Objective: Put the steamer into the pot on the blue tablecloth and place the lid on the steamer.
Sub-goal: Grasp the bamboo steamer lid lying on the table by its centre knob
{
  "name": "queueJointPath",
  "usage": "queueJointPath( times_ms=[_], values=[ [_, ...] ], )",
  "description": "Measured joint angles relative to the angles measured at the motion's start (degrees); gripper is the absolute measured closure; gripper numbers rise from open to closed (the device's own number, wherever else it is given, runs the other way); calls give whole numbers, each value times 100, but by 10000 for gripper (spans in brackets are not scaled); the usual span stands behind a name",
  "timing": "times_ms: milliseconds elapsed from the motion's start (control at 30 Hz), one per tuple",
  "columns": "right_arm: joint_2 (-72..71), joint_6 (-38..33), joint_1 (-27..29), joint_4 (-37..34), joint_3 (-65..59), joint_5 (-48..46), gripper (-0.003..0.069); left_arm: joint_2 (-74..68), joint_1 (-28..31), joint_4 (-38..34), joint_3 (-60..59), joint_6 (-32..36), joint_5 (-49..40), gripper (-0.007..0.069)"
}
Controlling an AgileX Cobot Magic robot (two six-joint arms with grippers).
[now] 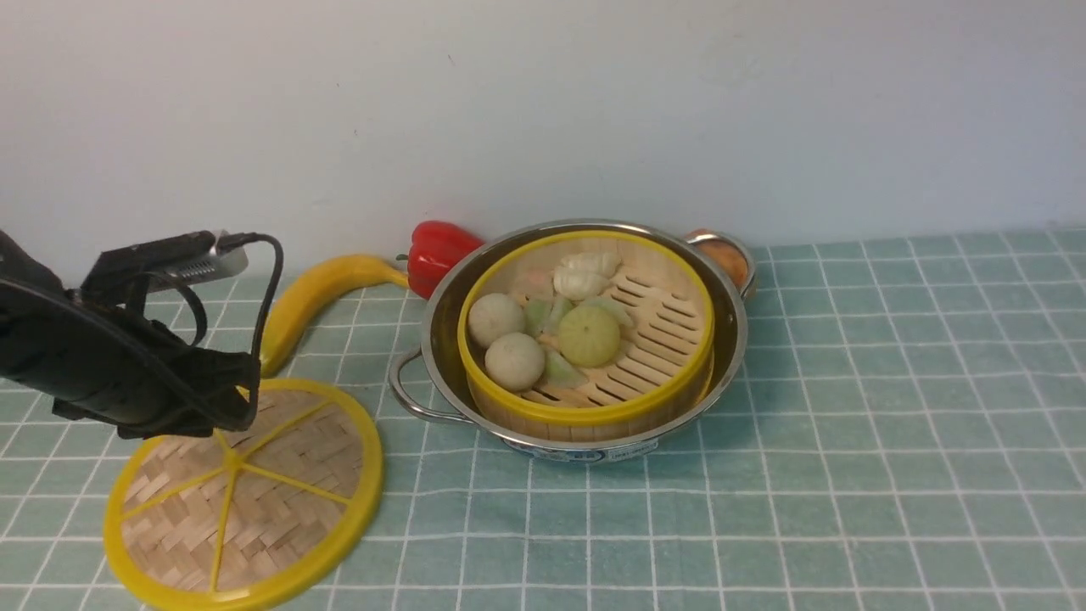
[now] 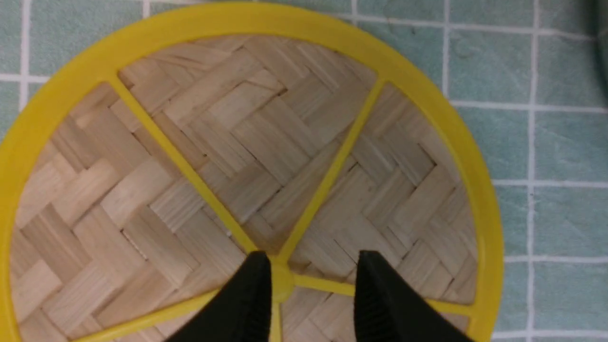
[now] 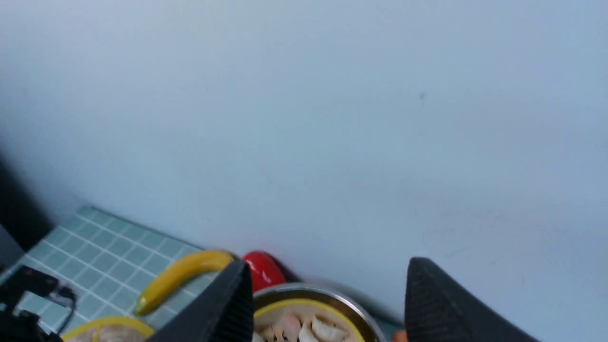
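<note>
The steamer, holding pale buns and dumplings, sits inside the steel pot on the blue tablecloth. The lid lies flat on the cloth at the front left, apart from the pot. My left gripper is open and hangs just over the lid, its two black fingers on either side of the yellow centre hub. In the front view it covers the lid's far edge. My right gripper is open, empty and raised, facing the wall above the pot. It is out of the front view.
A yellow banana and a red pepper lie behind the lid, to the left of the pot. An orange object sits behind the pot's far handle. A pale wall closes off the back.
</note>
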State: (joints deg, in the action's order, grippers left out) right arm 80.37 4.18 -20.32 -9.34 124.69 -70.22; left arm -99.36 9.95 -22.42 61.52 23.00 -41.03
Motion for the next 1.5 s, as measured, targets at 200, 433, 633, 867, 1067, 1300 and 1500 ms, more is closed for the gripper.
queueJointPath(
  times_ms=[200, 433, 633, 867, 1067, 1300, 1500],
  values=[
    [-1196, -137, 0, -46, -643, -5, 230, -270, 0, 345, 124, -208, -118, 382],
    [-2230, -166, 0, -57, -1784, -21, 230, -328, 0, 358, 142, -246, -118, 382],
    [-2524, -194, 0, -57, -2233, -54, 230, -552, 0, 358, 142, -246, -75, 382],
    [-2547, -194, 0, -57, -2277, -54, 230, -606, 0, 358, 160, -342, 25, 487],
    [-2566, -194, 0, -57, -2277, -54, 230, -497, 0, 1100, 622, -508, -737, 508],
    [-2566, -186, 0, 141, -2277, -54, 230, -38, 0, 2618, 2073, -1410, -1851, 508],
    [-2566, -145, 0, 203, -2277, -54, 230, 66, -285, 2317, 3251, -1336, -2412, 508]
  ],
)
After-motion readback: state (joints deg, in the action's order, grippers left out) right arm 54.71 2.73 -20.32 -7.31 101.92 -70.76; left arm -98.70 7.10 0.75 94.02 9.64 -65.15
